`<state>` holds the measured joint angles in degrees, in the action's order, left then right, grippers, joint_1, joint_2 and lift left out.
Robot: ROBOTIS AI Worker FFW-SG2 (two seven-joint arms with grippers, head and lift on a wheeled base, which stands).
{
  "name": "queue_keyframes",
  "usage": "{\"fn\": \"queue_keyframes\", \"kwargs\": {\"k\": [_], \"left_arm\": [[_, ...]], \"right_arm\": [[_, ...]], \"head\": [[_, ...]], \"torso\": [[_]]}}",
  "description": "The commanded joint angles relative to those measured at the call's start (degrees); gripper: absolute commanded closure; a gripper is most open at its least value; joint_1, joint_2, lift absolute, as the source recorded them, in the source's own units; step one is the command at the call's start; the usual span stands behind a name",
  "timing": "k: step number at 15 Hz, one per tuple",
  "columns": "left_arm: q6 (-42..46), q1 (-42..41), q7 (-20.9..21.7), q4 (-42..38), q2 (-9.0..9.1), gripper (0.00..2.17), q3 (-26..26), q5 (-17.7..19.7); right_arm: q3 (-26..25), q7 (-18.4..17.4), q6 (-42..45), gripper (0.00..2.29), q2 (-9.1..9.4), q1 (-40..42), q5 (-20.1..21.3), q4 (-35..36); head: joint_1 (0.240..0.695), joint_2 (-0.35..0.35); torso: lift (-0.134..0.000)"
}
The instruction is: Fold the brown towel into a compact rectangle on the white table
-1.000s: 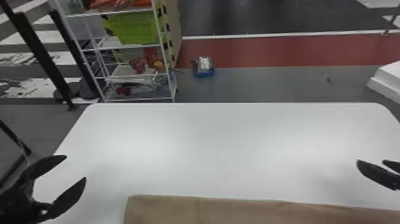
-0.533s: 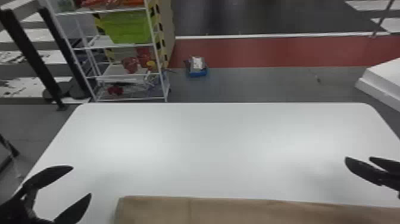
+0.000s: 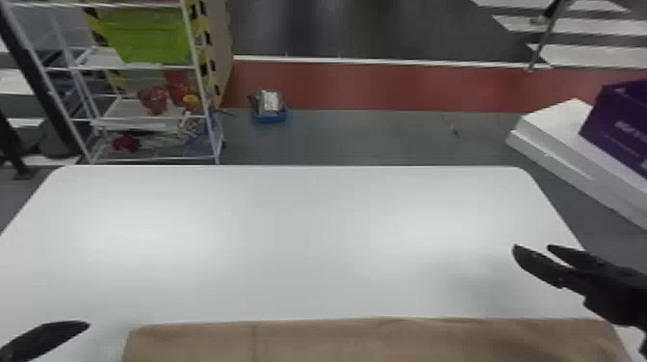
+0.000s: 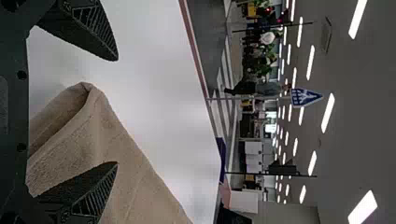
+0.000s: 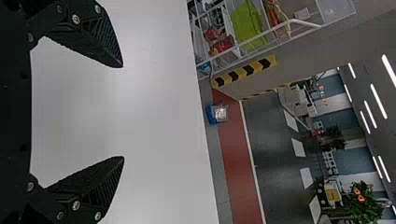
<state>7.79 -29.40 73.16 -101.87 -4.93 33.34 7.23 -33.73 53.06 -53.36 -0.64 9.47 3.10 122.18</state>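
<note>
The brown towel point(image 3: 366, 342) is lying on the white table point(image 3: 289, 240), well apart from the far edge, with a folded corner showing near the left gripper point(image 3: 45, 339). That gripper is hanging wide open, holding nothing. The right gripper point(image 3: 532, 250) is hovering near the right edge, also spread wide and empty. Beyond the far right corner, a purple box point(image 3: 616, 125) is bearing pale lettering; a blue triangular sign point(image 4: 304, 97) is showing white markings.

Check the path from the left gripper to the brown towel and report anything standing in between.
Nothing visible stands in between. The left gripper has its jaws open, one of them overlapping the brown towel in the left wrist view, and the towel lies on the white table.
</note>
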Motion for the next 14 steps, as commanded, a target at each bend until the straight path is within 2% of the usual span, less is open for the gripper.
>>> {"fn": "queue_keyframes", "kwargs": {"k": [1,2,4,8,14], "left_arm": [[-6.2,-1.7,-1.2,-1.0,-0.25,0.11,-0.6,-1.3],[-12.3,-2.0,-1.4,-2.3,-0.16,0.14,-0.6,-2.2],[-15.3,-2.6,-3.3,-3.0,-0.08,0.15,-1.4,-4.3],[-25.5,-4.3,-3.7,-8.3,0.36,0.16,-2.0,-4.3],[-30.1,-4.3,-4.5,-10.2,0.80,0.18,-5.3,-7.1]], "right_arm": [[-1.3,0.3,0.3,0.20,-0.33,0.4,-0.1,-0.1],[-1.9,0.5,0.3,0.20,-0.50,0.5,-0.1,-0.1],[-2.7,0.6,0.8,0.20,-0.59,0.6,-0.2,-0.5],[-2.9,0.6,1.5,0.20,-0.94,0.6,-0.2,-1.0],[-3.2,0.6,1.5,0.20,-1.30,0.5,-0.2,-1.4]], "head": [[0.695,-0.070],[0.695,-0.082],[0.695,-0.094],[0.695,-0.116],[0.695,-0.164]], "torso": [[-0.124],[-0.124],[-0.124],[-0.124],[-0.124]]}}
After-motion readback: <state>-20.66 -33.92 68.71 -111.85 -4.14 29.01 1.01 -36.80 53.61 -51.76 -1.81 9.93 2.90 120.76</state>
